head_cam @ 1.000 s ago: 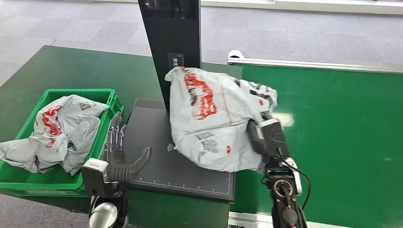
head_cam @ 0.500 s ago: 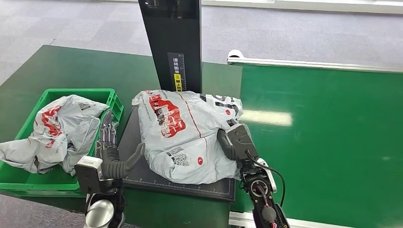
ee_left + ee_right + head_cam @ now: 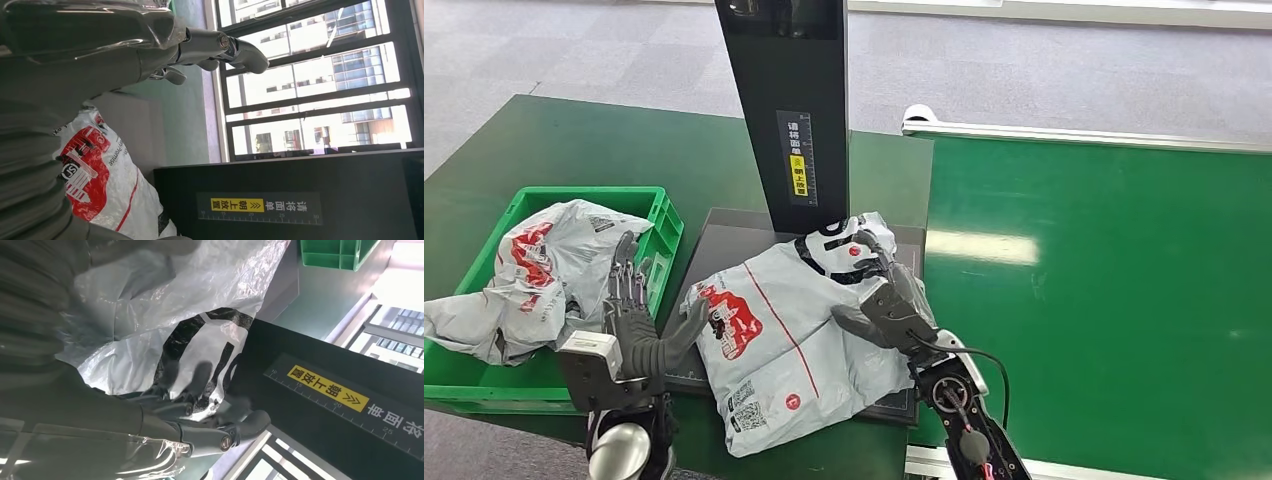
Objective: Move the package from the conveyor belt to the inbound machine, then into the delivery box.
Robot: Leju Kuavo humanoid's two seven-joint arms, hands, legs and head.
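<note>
Head view: grey package [image 3: 779,335] w/ red print lies flat on the dark plate of the inbound machine [image 3: 739,235], just in front of its black upright post [image 3: 789,110]; near edge hangs over the plate's front. Right hand [image 3: 886,300] rests on the pkg's right side, fingers spread over the plastic, not clamped. Left hand [image 3: 639,320] is upright beside the pkg's left edge, fingers straight and apart, holding nothing. Green delivery box [image 3: 664,215] sits left of the plate w/ another grey bag [image 3: 544,270] inside. Conveyor belt [image 3: 1104,290] to the right. Left wrist view: left hand [image 3: 200,47] apart, pkg [image 3: 97,180] next to it. Right wrist view: right hand [image 3: 200,405] fingers splayed on pkg [image 3: 190,305], post's yellow label [image 3: 327,387] close by.
</note>
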